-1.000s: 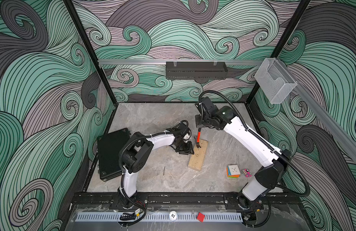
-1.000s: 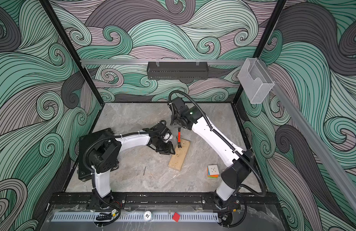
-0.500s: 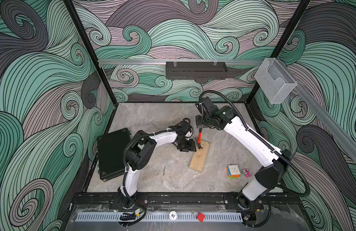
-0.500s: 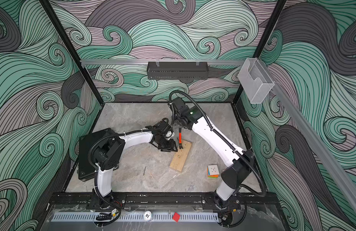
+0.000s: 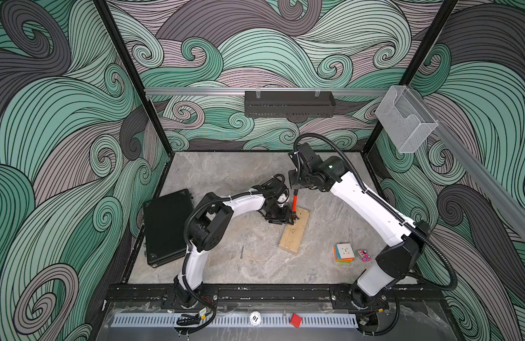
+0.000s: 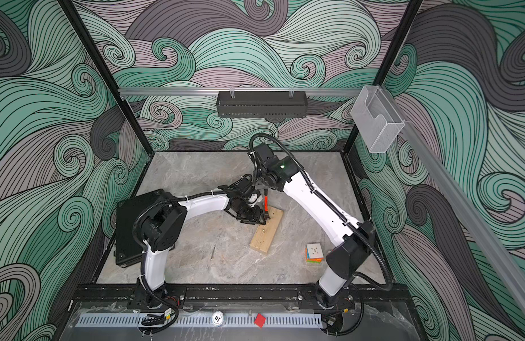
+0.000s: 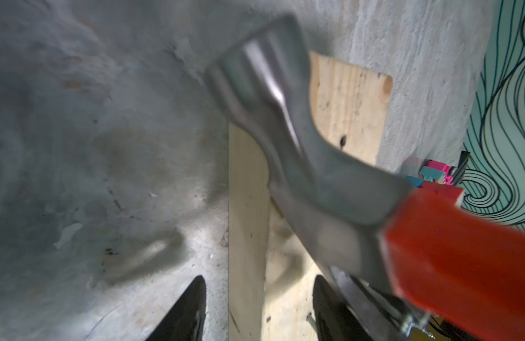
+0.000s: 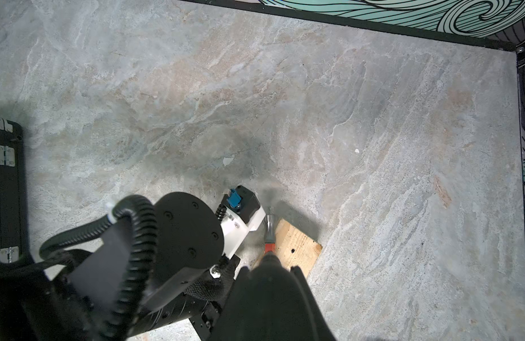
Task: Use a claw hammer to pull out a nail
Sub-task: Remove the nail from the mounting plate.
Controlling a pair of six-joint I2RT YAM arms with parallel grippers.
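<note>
Currently, the R gripper [image 5: 295, 186] is clamped on the black rubbery handle end of the claw hammer [image 5: 294, 202] (grey steel head, orange-red shaft). The right wrist view confirms the grip: the claw hammer [image 8: 269, 233] runs straight out from between the jaws.

Orientation: long axis near upright, handle end up, head down.

Pos.: the head is at the far L corner of the pale rectangular wooden block [image 5: 295, 234]. This block lies approx. mid-surface on the grey marbled tabletop [image 5: 225, 177], w/ its long axis running diag. from far R to near L. Head-to-block contact: cannot tell.

In the left wrist view the claw hammer [image 7: 314, 177] crosses over the wooden block [image 7: 349, 97] at a slant. Its flared, grooved end is blurred.

The L gripper [image 5: 285, 219] sits low, just beside the head on the block's L side. Its jaws stand moderately apart and hold nothing. In the left wrist view the L gripper [image 7: 259, 310] straddles the block's long edge: one fingertip [image 7: 190, 307] is over the tabletop, the other over wood.

Other items:
- Flat black hard case [image 5: 166, 224] at the L edge.
- Multicolour puzzle cube [image 5: 343, 252] and small pink item [image 5: 363, 254] near the R edge.
- Thin grey metal pin [image 5: 242, 251], loose on the surface between case and block.
</note>
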